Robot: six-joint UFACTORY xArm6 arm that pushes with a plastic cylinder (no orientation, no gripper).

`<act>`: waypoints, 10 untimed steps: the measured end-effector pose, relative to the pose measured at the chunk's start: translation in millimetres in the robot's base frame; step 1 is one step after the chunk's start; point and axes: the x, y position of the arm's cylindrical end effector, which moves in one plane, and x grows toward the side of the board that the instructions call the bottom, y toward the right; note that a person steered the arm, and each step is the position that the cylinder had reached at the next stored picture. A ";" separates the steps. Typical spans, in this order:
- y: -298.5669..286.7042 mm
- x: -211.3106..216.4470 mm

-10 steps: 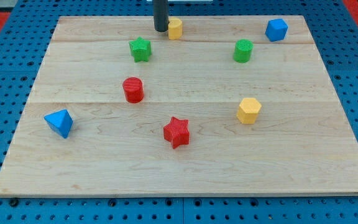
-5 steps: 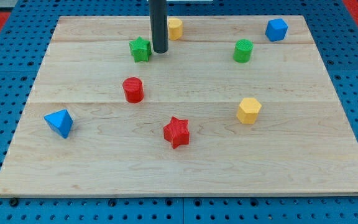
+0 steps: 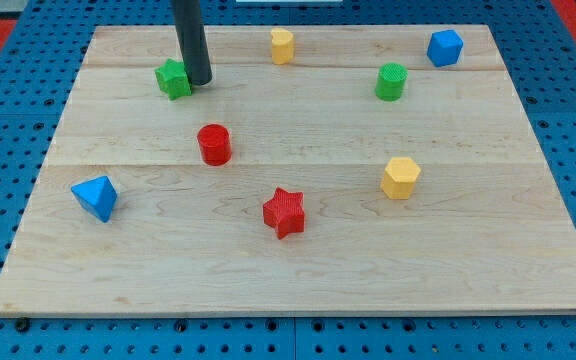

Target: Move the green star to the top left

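My tip [image 3: 199, 82] touches the green star [image 3: 173, 79] (its right side); no claw shows.

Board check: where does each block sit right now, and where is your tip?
My tip: against the green star's right side.
Green star: upper left, short of the corner.
Red cylinder: left of centre.
Red star: lower centre.
Blue block: lower left.
Yellow block: right of centre.
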 end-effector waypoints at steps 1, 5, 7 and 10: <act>-1.9 0.0; -45.4 0.0; -55.1 0.0; -62.0 78.4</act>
